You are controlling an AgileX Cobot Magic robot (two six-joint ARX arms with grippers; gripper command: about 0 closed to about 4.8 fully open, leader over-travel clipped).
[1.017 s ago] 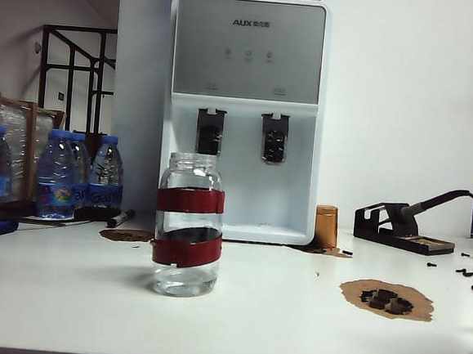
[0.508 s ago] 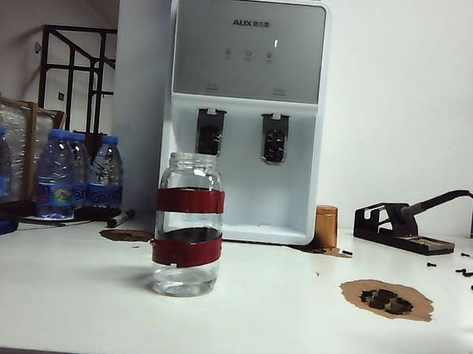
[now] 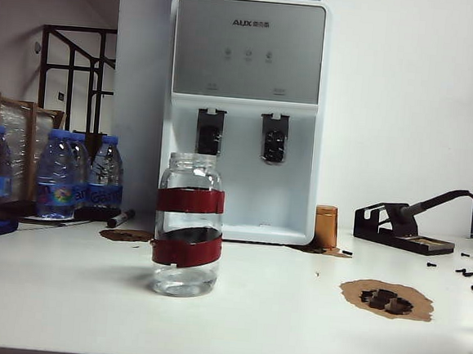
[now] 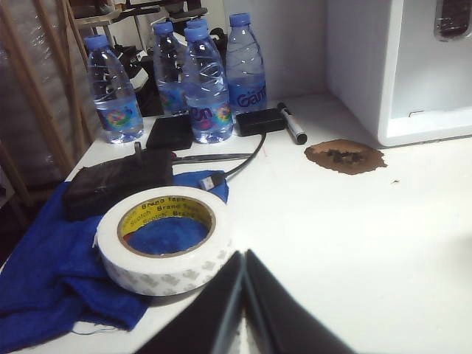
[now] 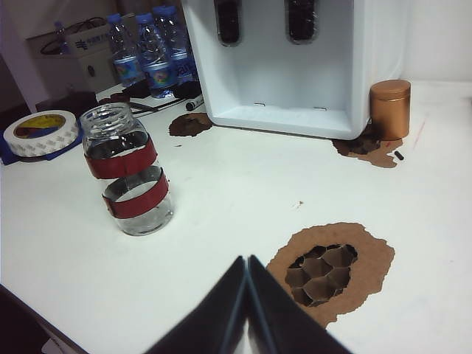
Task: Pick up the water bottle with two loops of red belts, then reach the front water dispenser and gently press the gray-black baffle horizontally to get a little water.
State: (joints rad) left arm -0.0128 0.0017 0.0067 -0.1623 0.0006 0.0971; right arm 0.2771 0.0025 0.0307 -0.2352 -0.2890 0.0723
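The water bottle [image 3: 188, 224], a clear open jar with two dark-red bands, stands upright on the white table in front of the water dispenser [image 3: 243, 116]; it shows too in the right wrist view [image 5: 127, 169]. The gray-black baffle [image 3: 210, 131] is the left one of the dispenser's two dark paddles. My right gripper [image 5: 247, 259] is shut and empty, hanging over the table well short of the bottle. My left gripper [image 4: 244, 254] is shut and empty beside a roll of white tape [image 4: 164, 243]. Neither gripper shows in the exterior view.
Several blue-capped plastic bottles [image 3: 56, 173] stand at the left. A copper can [image 3: 325, 226] sits right of the dispenser, a black stand [image 3: 405, 227] further right. A torn brown patch [image 5: 332, 269] lies near my right gripper. A blue cloth [image 4: 44, 269] lies under the tape.
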